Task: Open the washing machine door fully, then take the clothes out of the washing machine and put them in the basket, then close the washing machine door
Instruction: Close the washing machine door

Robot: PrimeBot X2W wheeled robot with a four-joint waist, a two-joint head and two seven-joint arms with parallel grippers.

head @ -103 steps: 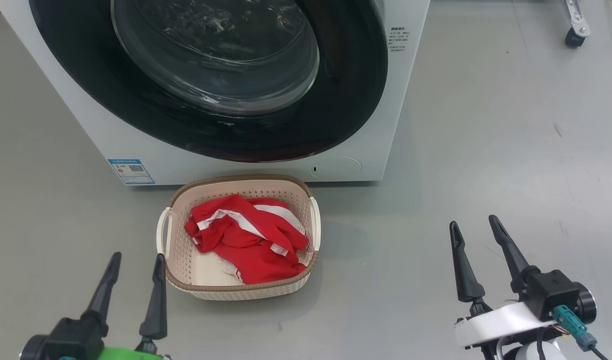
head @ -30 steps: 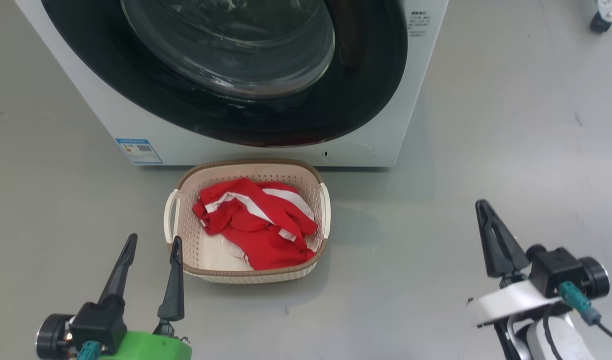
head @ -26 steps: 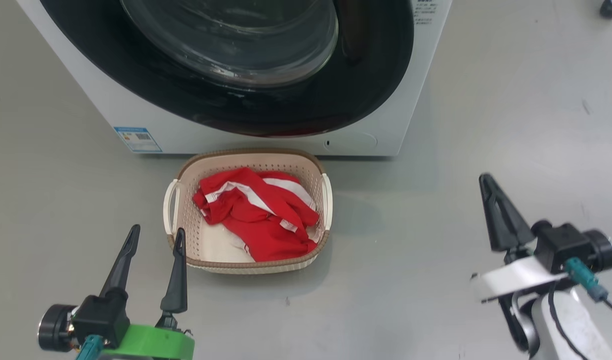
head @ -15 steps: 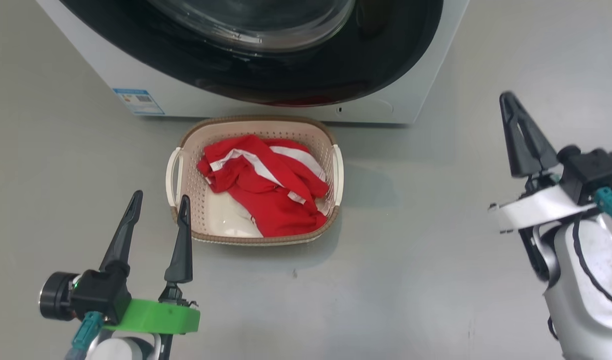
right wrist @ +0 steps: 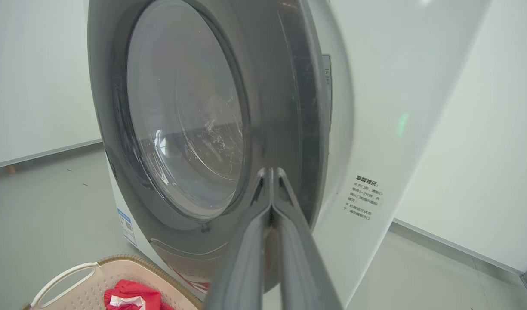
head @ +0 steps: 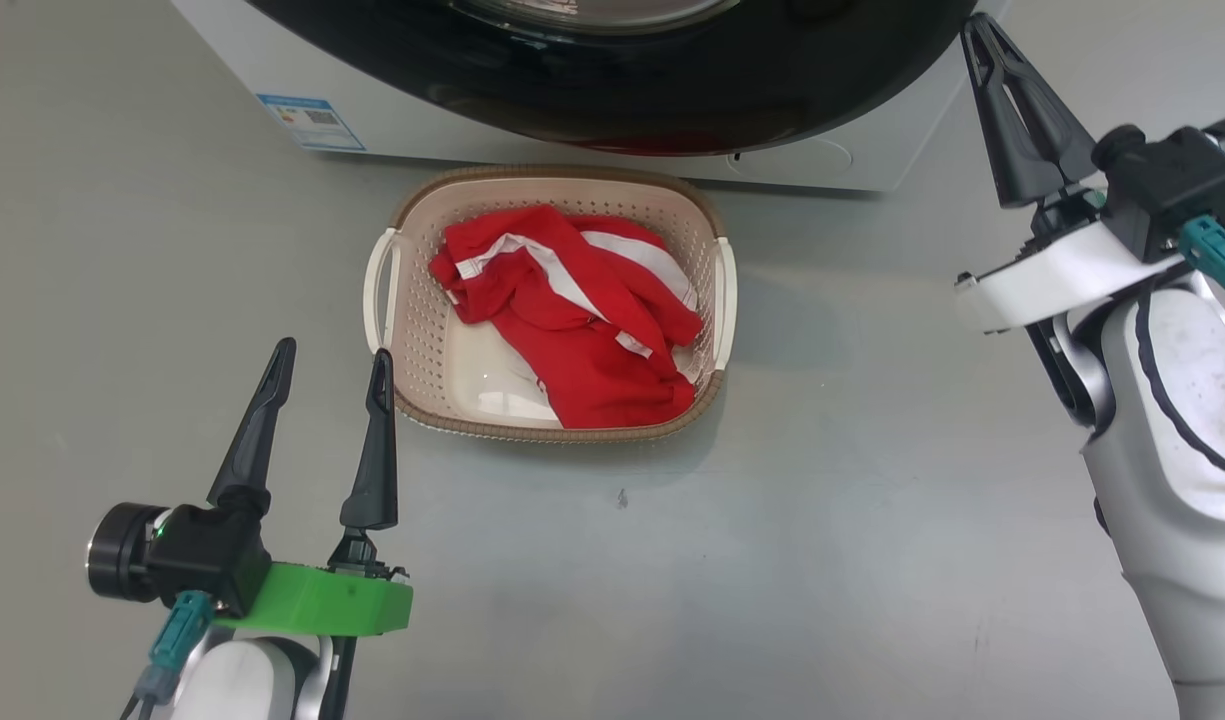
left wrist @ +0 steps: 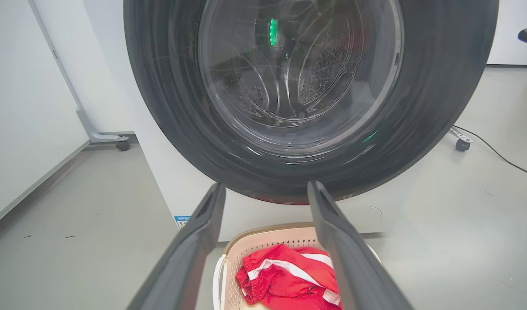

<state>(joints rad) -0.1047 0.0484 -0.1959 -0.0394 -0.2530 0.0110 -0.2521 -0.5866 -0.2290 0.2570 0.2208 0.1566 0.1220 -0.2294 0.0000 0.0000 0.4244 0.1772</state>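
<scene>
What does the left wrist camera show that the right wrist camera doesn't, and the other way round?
Left wrist view, of the two: the steel drum seen straight through the door glass, the open left gripper, and a small wheel on the floor at the right. Right wrist view, of the two: the shut right gripper and a sticker of black text beside the door. Both share the washing machine door, the basket with the red clothes in it, and the blue label.
</scene>
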